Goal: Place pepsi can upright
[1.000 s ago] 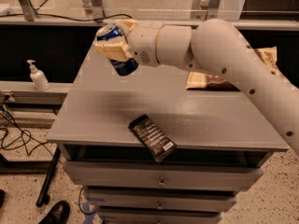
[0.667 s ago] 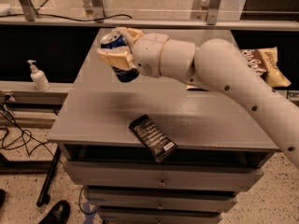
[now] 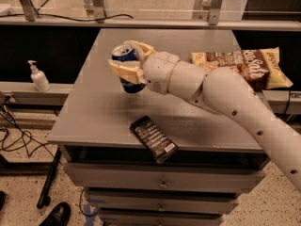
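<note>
The pepsi can point(image 3: 126, 68) is a dark blue can with a silver top. It is held nearly upright above the left middle of the grey table point(image 3: 94, 121). My gripper point(image 3: 128, 64) is shut on the pepsi can, with cream fingers point(image 3: 123, 70) wrapped around its sides. The can's base hangs just above the tabletop; I cannot tell if it touches. The white arm reaches in from the lower right.
A flat black snack wrapper point(image 3: 153, 139) lies at the table's front edge. A brown chip bag point(image 3: 244, 65) lies at the right edge. A soap dispenser point(image 3: 38, 77) stands on a shelf to the left. Drawers sit under the table.
The gripper has moved right and lower with the can, toward the table's middle. The can has turned more upright.
</note>
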`<state>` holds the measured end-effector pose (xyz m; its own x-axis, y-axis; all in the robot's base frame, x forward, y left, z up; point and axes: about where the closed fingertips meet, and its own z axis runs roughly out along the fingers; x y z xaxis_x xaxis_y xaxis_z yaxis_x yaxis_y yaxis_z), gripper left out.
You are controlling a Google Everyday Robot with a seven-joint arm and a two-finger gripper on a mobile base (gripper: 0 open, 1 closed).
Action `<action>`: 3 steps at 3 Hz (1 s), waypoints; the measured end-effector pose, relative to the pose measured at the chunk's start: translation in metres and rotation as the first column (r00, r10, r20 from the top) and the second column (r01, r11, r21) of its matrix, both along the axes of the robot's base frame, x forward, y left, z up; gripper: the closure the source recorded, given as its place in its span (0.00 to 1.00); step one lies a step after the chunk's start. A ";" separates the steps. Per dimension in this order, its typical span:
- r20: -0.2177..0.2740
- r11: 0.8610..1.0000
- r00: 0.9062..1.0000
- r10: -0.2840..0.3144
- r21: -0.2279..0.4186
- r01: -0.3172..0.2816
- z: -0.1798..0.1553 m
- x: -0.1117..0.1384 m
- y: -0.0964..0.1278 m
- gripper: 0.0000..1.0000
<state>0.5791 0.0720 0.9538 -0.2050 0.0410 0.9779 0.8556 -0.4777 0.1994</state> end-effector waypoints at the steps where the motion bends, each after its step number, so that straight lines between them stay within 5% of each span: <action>1: -0.021 0.999 1.000 -0.023 0.032 0.024 -0.010 -0.001 -0.016 1.00; 3: -0.049 0.994 0.998 -0.048 0.095 0.053 -0.025 -0.003 -0.038 1.00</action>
<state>0.5765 0.0336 0.9286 -0.1592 -0.0448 0.9862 0.8373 -0.5355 0.1108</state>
